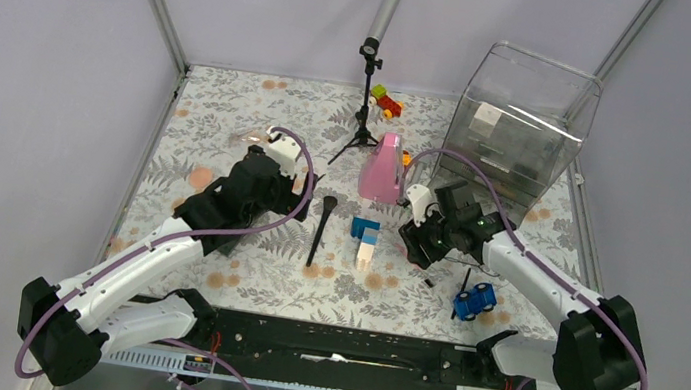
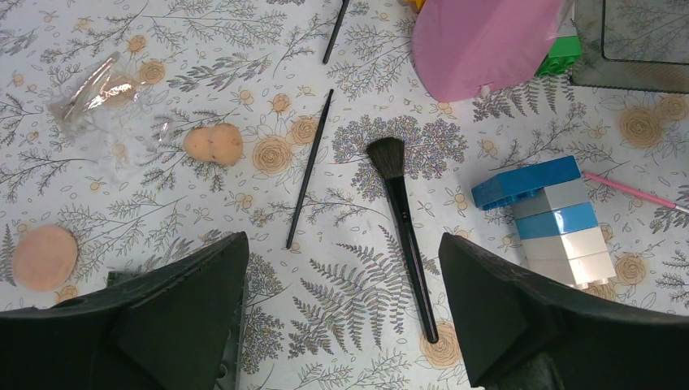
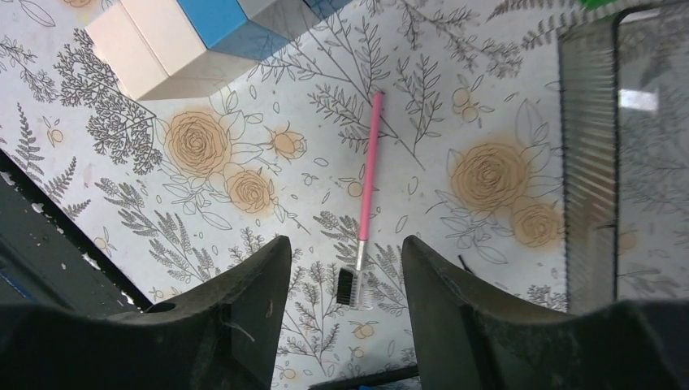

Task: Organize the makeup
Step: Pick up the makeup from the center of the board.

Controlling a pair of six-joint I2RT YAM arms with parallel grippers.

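Floral-covered table [image 1: 389,297]: black powder brush [image 2: 402,227], thin black brush [image 2: 309,171], round peach sponge [image 2: 45,257], block stack [image 2: 552,219], pink comb-brush [image 3: 367,195], possibly clear wrapper [image 2: 97,89]

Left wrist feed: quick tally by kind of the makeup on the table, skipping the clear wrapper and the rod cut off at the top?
Black-handled brushes: 2 (fluffy brush, slim brush)
Peach sponges: 2 (round sponge, lobed sponge)
Pink-handled brushes: 1 (pink brush)
Total: 5
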